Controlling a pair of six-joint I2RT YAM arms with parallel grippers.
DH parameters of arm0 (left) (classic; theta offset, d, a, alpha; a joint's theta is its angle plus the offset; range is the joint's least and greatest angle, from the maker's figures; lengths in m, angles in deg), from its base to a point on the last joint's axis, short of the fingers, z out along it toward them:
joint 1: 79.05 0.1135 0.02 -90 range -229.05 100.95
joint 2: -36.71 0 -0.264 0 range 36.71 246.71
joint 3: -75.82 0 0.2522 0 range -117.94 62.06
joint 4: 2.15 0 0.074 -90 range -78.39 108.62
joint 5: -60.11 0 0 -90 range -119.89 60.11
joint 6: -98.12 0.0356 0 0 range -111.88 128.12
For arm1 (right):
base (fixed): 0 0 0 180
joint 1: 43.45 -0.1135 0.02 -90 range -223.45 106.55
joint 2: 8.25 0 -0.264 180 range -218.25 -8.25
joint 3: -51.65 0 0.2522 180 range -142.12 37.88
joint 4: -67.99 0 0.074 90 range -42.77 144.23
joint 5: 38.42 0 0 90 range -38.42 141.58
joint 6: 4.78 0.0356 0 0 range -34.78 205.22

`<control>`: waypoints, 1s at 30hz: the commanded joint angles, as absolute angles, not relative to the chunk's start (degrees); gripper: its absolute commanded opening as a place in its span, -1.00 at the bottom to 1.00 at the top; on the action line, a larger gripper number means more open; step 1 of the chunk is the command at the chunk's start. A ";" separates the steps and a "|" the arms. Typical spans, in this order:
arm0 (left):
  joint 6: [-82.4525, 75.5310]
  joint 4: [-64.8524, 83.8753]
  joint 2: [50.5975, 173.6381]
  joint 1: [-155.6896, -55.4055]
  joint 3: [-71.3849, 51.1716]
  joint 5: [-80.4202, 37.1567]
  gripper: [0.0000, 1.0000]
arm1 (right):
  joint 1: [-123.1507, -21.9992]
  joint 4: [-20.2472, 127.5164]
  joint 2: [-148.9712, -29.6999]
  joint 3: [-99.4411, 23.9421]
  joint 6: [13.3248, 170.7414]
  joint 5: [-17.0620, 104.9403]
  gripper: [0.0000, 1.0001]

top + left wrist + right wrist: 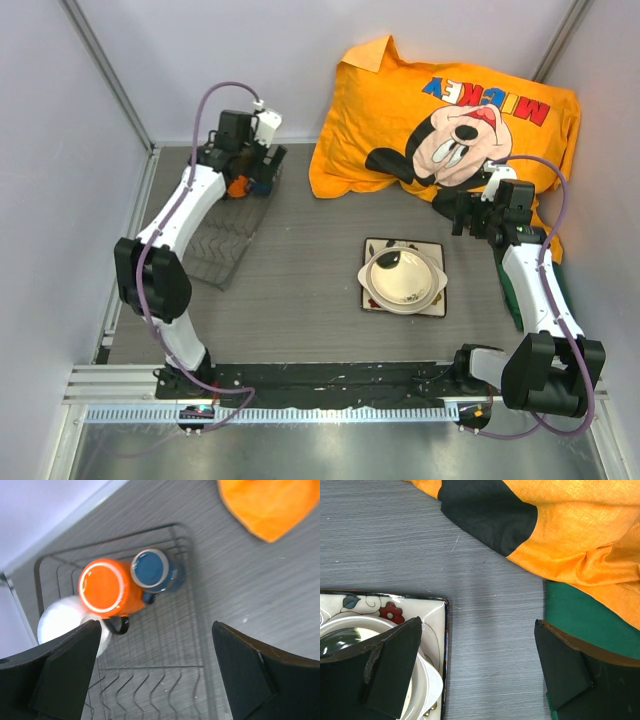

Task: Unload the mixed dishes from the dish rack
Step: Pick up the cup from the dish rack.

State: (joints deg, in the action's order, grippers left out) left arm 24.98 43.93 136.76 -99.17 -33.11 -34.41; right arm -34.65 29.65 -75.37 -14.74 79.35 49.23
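The dish rack point(225, 245) lies at the table's left, its dark wire grid point(165, 680) under my left gripper point(156, 665). That gripper is open, with nothing between the fingers. At the rack's far end stand an orange mug point(102, 586), mouth down, and a small dark-blue cup point(151, 569) touching it. A small white bowl point(60, 622) sits beside the mug, partly hidden by my left finger. On the table's middle lies the square flowered plate point(432, 300) with the large cream bowl point(403, 278) on it. My right gripper point(477, 665) hangs open over bare table just right of the plate point(432, 615).
An orange Mickey pillow point(450, 110) fills the back right corner, and its edge shows in the right wrist view as the orange pillow point(580, 540). A green cloth point(580, 620) lies under my right arm. Walls close the table on the left, back and right.
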 commanded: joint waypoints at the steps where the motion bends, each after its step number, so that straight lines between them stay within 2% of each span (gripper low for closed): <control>1: 21.31 45.80 140.33 -93.21 -38.30 -27.00 0.99 | -34.57 30.32 -74.08 -17.22 79.68 48.50 0.97; 12: 16.30 49.85 149.03 -84.33 -46.39 -27.61 0.99 | -34.92 29.80 -74.00 -17.40 79.51 48.15 0.97; 18: 16.73 49.58 150.88 -83.88 -47.27 -24.89 0.99 | -35.01 29.71 -74.26 -17.40 79.42 48.15 0.97; 30: 23.40 58.98 160.28 -83.97 -61.59 -15.40 0.99 | -35.10 29.80 -74.88 -17.40 79.15 48.33 0.97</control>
